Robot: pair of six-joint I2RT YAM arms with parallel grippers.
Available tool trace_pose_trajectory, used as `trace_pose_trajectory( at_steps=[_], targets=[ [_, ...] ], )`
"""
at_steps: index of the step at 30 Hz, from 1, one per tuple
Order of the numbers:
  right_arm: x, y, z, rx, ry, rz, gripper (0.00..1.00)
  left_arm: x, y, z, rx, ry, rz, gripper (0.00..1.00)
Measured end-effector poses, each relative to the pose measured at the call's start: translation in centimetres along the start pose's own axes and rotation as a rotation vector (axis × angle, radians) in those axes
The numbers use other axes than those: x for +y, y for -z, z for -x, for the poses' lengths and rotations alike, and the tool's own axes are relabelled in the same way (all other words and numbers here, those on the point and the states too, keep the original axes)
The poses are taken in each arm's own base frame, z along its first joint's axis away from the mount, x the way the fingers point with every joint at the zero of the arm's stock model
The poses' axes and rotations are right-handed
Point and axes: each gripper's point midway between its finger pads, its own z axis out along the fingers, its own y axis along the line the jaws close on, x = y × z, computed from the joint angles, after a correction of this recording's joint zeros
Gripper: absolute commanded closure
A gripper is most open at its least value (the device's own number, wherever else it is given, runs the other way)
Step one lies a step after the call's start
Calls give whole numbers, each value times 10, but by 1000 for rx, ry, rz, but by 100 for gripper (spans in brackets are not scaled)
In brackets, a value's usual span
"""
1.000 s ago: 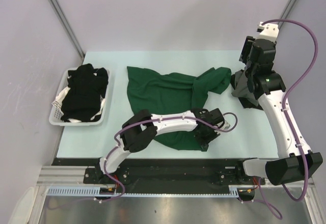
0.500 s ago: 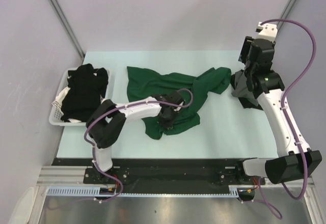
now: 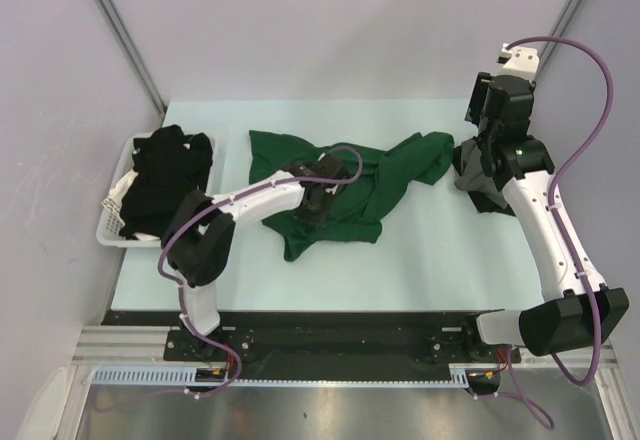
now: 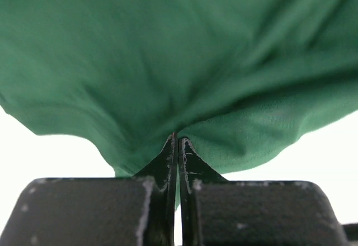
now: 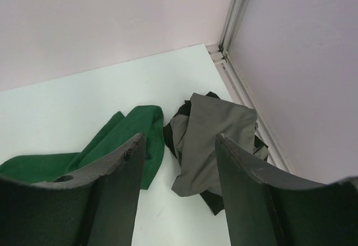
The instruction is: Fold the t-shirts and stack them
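The green t-shirt point(image 3: 400, 170) lies crumpled across the middle of the desk point(image 3: 450, 260). Its long side runs left to right, and one end points toward the far right corner. The left gripper point(image 4: 177, 140) is pinched tight on a bit of the green cloth, which spreads out past the jaw tips. The right gripper point(image 5: 179, 137) hangs with its jaws apart. The grey t-shirt point(image 5: 210, 140) lies below them by the right edge, not touched.

Green t-shirt point(image 3: 342, 225) bunched centrally, grey t-shirt point(image 5: 201, 128) crumpled far-right
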Motion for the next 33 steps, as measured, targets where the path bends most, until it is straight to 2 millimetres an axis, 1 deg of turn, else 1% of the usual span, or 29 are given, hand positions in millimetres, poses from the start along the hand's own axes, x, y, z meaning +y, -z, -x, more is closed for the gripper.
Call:
trace_pose_trajectory(
  at_steps=[4,6,7,9,10,12,13,15,16,19,26,30,33],
  targets=[
    [0,0,0,0,0,0,42,4,-7,29,-28,13,19,100],
    [0,0,0,0,0,0,42,5,-12,46,-44,16,27,100],
    [0,0,0,0,0,0,42,5,-15,57,-54,20,29,98],
    [0,0,0,0,0,0,42,4,-21,70,-67,22,29,94],
    [0,0,0,1,1,0,42,4,-26,78,-69,23,31,89],
    [0,0,0,1,1,0,42,6,-34,86,-69,30,34,84],
    [0,0,0,1,1,0,41,9,-39,89,-63,33,38,78],
    [0,0,0,1,1,0,41,11,-46,93,-56,39,43,73],
    [0,0,-1,1,1,0,42,12,-50,93,-50,40,45,67],
    [0,0,-3,5,3,0,41,17,-52,90,-34,40,52,59],
    [0,-1,-6,13,7,0,41,21,-51,90,-29,47,52,55],
    [2,-1,-6,13,7,7,42,20,-43,90,-36,51,34,54],
    [2,-1,-6,13,6,10,41,19,-33,85,-39,55,18,55]
  ],
)
